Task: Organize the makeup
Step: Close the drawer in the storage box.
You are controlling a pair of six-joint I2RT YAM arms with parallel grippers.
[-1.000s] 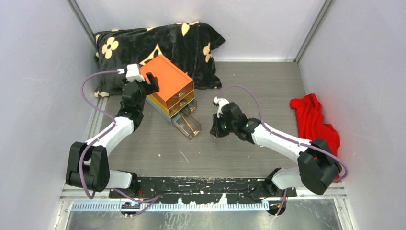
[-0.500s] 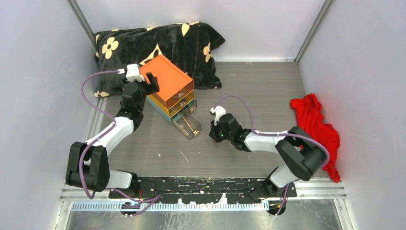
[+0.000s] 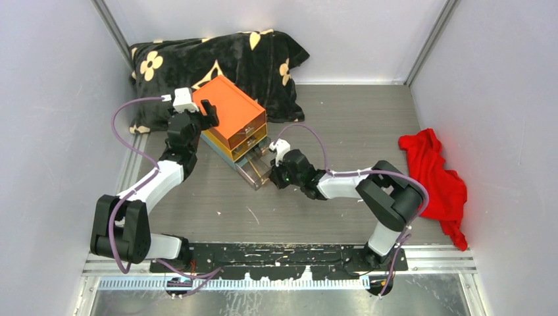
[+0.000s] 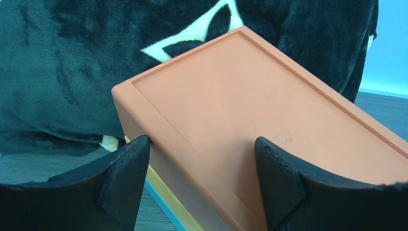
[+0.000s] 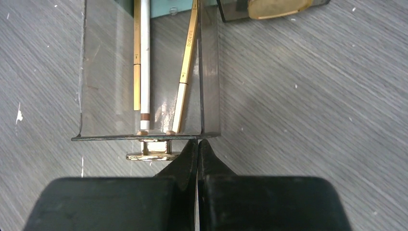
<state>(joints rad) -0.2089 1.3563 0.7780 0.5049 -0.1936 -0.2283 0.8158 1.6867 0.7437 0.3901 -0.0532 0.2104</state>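
The makeup I can see is three thin brushes in the open clear bottom drawer: a white one and two gold ones. The other makeup is out of view. My right gripper is shut and empty, its tips touching the drawer's front wall just right of the gold handle. In the top view it sits at the drawer's near end. My left gripper is open, its fingers straddling a corner of the orange-topped drawer box.
A black flowered pillow lies behind the drawer box. A red cloth lies at the right wall. Another drawer with a gold handle sits slightly open beside the bottom one.
My right arm has swung left across the table, bringing the shut gripper up against the open drawer's front. The left arm and the drawer box have not moved.
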